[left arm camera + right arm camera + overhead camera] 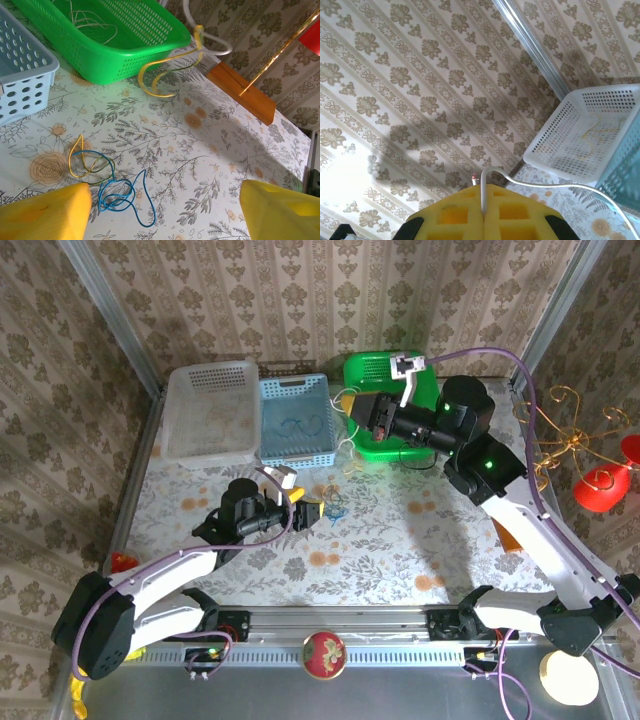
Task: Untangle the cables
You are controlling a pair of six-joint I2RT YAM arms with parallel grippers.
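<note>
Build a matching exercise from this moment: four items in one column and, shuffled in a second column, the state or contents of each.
Items
1. left claw
2. right claw
3. green basket
4. white basket

State or contents
a. holds a thin yellowish cable
b. shut on a white cable
c. open, facing the blue and yellow tangle on the tablecloth
d. holds pale cables

Pairs: 1-c, 2-b, 3-d, 4-a
</note>
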